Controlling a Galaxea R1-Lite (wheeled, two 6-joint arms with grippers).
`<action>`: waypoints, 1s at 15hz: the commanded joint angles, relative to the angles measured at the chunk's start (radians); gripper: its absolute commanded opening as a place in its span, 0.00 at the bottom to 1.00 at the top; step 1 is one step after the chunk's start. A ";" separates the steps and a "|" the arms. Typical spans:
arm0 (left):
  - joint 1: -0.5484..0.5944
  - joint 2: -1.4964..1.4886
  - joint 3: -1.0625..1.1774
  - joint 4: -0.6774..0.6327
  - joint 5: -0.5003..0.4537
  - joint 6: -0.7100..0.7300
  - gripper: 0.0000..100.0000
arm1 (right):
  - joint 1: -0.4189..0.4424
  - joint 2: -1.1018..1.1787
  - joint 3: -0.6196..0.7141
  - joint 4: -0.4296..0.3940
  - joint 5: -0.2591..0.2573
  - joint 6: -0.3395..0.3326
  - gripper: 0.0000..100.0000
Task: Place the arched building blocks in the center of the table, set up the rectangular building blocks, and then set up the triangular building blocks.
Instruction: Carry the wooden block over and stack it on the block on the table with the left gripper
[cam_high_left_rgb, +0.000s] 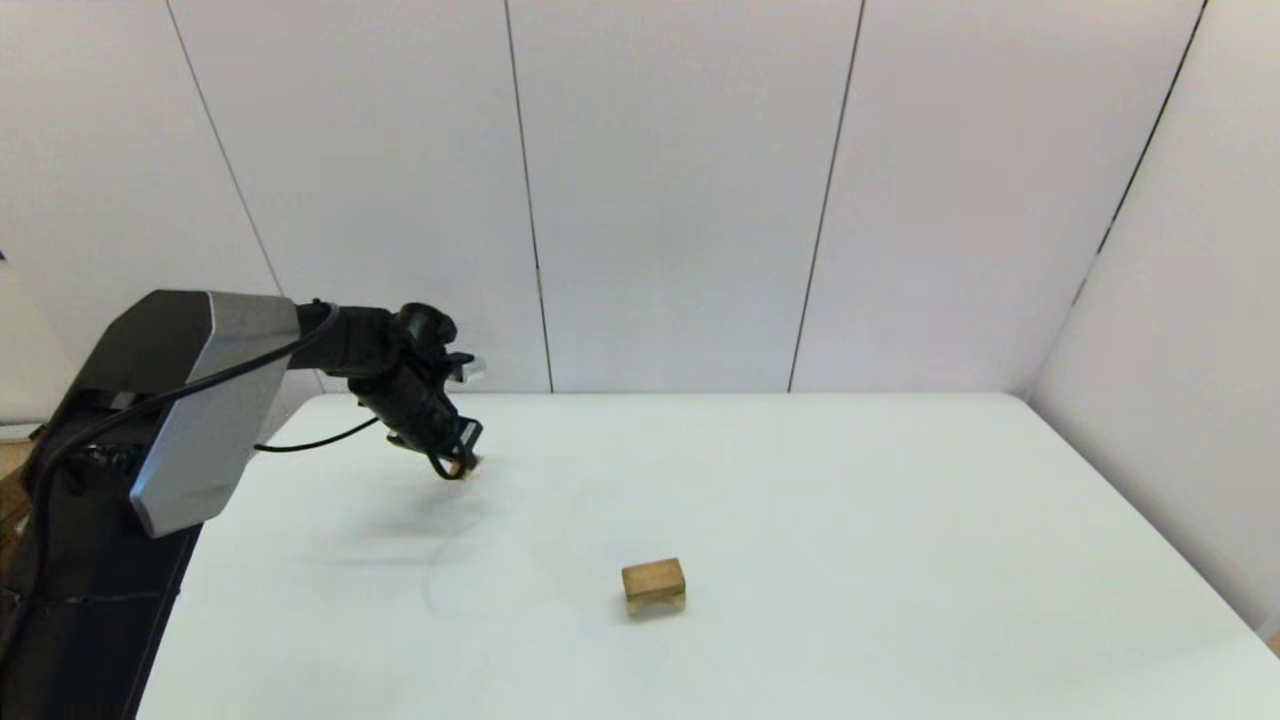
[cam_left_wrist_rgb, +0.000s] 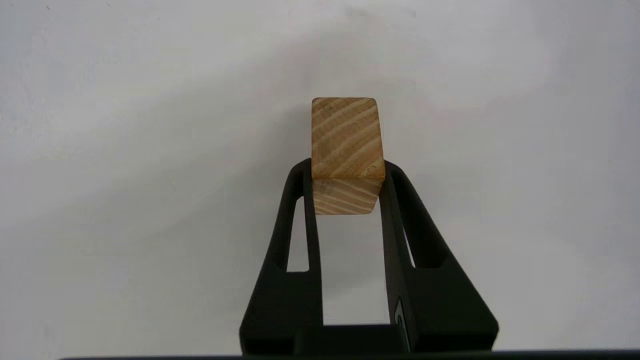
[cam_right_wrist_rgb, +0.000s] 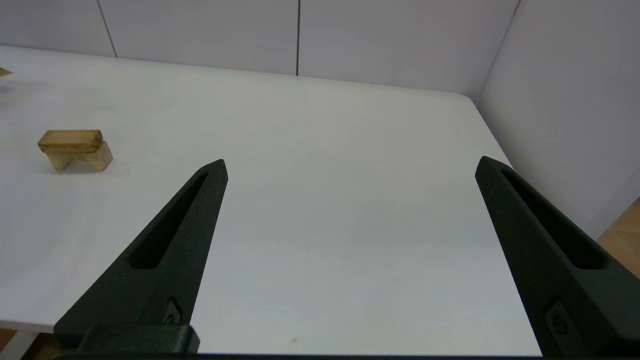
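Note:
The arched block (cam_high_left_rgb: 656, 601) stands on its two legs near the middle of the table (cam_high_left_rgb: 880, 500), with the rectangular block (cam_high_left_rgb: 653, 576) lying flat on top of it. The right wrist view shows the same stack from the side: slab (cam_right_wrist_rgb: 70, 139) over arch (cam_right_wrist_rgb: 95, 159). My left gripper (cam_high_left_rgb: 462, 458) is at the table's far left, pointing down, shut on the triangular block (cam_left_wrist_rgb: 347, 137), which is clamped between the fingertips (cam_left_wrist_rgb: 392, 175) of the gripper (cam_left_wrist_rgb: 347, 170). That block is clear of the table. My right gripper (cam_right_wrist_rgb: 350, 170) hangs open and empty over the near right of the table.
White wall panels (cam_high_left_rgb: 680, 190) close off the table at the back and on the right. The table's rounded far right corner (cam_right_wrist_rgb: 465, 97) and its near edge show in the right wrist view. A black cable (cam_high_left_rgb: 320, 440) hangs from the left arm.

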 joint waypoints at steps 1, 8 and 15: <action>-0.067 -0.168 0.001 0.227 -0.005 0.137 0.00 | -0.001 0.000 0.000 -0.001 0.001 0.000 1.00; -0.263 -0.296 0.002 0.380 -0.006 0.361 0.00 | 0.001 0.000 0.000 -0.001 0.001 0.000 1.00; -0.433 -0.237 -0.002 0.351 -0.095 0.413 0.00 | -0.001 0.000 0.000 -0.001 0.001 0.000 1.00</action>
